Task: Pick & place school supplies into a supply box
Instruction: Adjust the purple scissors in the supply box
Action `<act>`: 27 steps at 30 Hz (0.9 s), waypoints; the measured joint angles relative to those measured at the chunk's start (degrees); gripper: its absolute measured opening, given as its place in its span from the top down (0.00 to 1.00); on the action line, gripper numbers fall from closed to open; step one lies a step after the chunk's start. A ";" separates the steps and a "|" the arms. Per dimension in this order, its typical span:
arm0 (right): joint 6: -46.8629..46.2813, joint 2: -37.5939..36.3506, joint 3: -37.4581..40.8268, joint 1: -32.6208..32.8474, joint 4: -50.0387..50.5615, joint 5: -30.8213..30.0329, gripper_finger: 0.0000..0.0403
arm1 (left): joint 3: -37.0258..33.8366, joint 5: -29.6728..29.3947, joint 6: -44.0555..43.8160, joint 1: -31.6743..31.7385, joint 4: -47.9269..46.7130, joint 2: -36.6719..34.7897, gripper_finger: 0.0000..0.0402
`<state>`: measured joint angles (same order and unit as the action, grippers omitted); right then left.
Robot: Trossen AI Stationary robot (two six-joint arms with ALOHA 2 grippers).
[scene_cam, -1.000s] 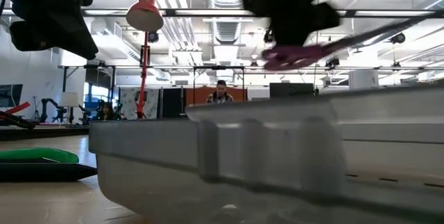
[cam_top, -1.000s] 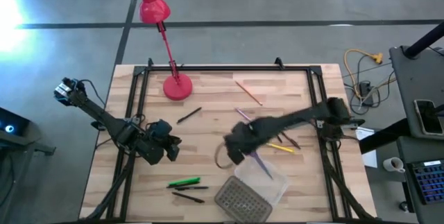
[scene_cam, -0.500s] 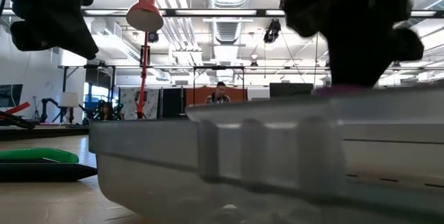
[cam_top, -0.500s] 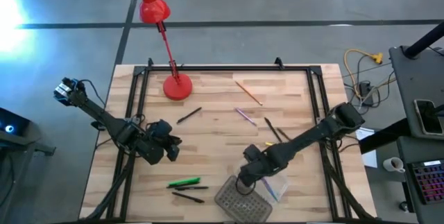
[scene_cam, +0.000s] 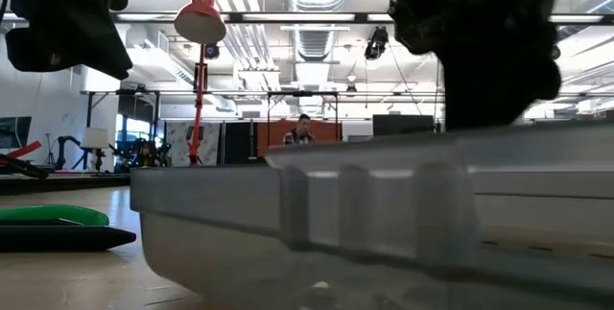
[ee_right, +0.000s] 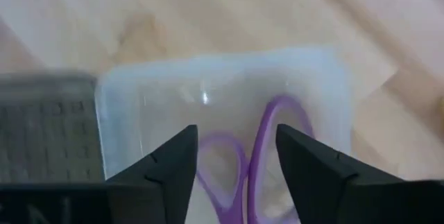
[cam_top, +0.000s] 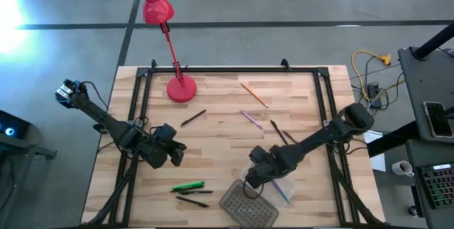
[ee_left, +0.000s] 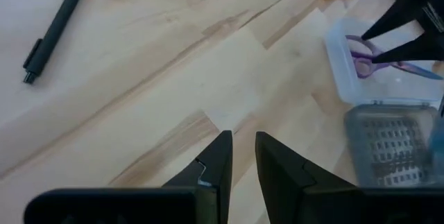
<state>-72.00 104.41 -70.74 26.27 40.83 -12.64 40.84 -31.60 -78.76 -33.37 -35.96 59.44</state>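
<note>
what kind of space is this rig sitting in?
Probably a robotics lab or open industrial workshop. The low view shows exposed ceiling ducts and another robot arm far back. The high view shows a concrete floor and a bench with loose cables.

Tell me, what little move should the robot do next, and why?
Probably lift the right pincer straight up out of the supply box. Its fingers stand open, and the purple scissors already lie inside the box, let go. Pens and pencils wait on the table, while the left pincer hovers nearly shut over bare wood.
</note>
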 joint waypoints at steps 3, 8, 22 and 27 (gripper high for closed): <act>-2.71 -0.32 -0.06 -1.60 -1.36 -3.79 0.51 | 0.00 -0.02 -1.67 0.01 0.25 0.00 0.88; -2.44 -0.32 0.69 -5.39 -11.01 -3.93 0.52 | 0.00 -0.04 -3.39 0.01 0.47 0.00 0.88; 15.84 -9.42 3.56 0.33 15.05 18.76 0.59 | 0.00 -0.57 -3.39 0.15 1.31 1.78 0.88; 14.70 -5.82 4.76 2.79 12.83 23.42 0.64 | 0.00 -0.65 -3.77 0.40 1.46 2.74 0.88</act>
<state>-57.30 98.59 -65.99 29.06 53.66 10.79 40.84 -32.25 -82.53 -32.97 -34.50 62.18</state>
